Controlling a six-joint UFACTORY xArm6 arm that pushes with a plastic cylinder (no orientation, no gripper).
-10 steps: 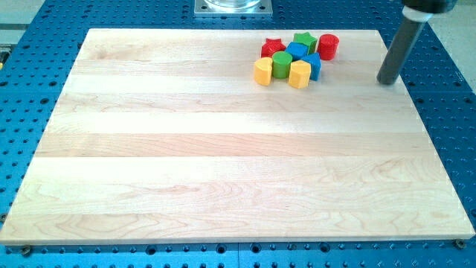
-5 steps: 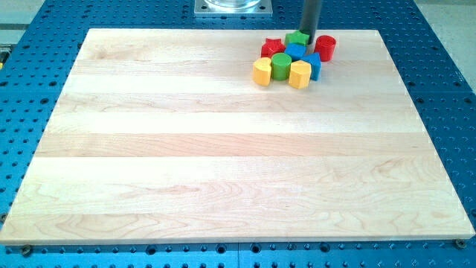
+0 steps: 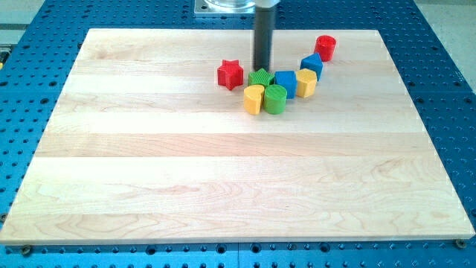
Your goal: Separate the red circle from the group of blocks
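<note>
Red circle (image 3: 325, 48): at 1 o'clock of the group, near the board's (image 3: 149, 193) top edge.
Group: green star (image 3: 260, 78), blue cube (image 3: 285, 81), yellow block (image 3: 306, 83), blue block (image 3: 312, 65), green cylinder (image 3: 275, 98), yellow heart (image 3: 254, 98), packed close.
Red star (image 3: 230, 74): apart, at 9 o'clock.
My tip (image 3: 261, 69): touching the green star, at its 12 o'clock.
Pincer: none, only a rod.

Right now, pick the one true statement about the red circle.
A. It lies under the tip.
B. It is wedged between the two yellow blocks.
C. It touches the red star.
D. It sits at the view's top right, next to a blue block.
D: the red circle stands toward the view's top right, no gap showing between it and the nearest blue block, while my tip is over by the green star.
</note>
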